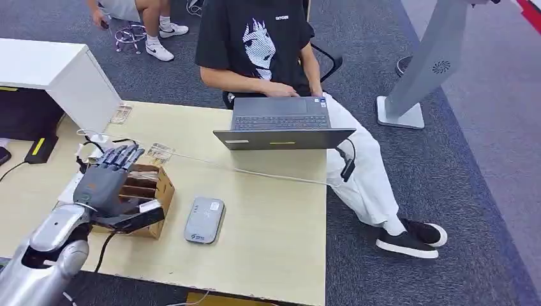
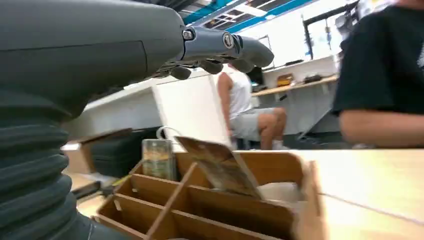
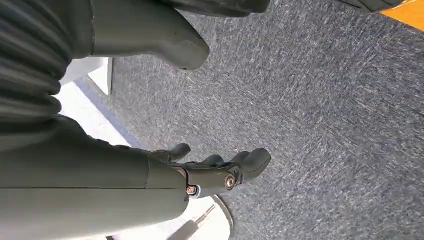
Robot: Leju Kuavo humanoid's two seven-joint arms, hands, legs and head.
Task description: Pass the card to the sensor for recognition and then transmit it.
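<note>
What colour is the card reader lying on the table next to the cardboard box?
Grey, with a small white patch; the card reader shows best in the head view.

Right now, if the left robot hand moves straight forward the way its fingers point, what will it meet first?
Probably nothing at once: the left robot hand hovers above the cardboard divider box, fingers pointing over it toward the white cabinet. Depth is unclear.

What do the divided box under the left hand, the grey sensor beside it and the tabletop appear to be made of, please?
The divided box looks like brown corrugated cardboard, matte: raw tan edges and thin slotted partitions show in the left wrist view. The sensor seems to be moulded plastic, smooth grey with rounded corners and a slight sheen. The tabletop looks like pale wood-effect laminate, smooth and even; solid wood cannot be ruled out.
</note>
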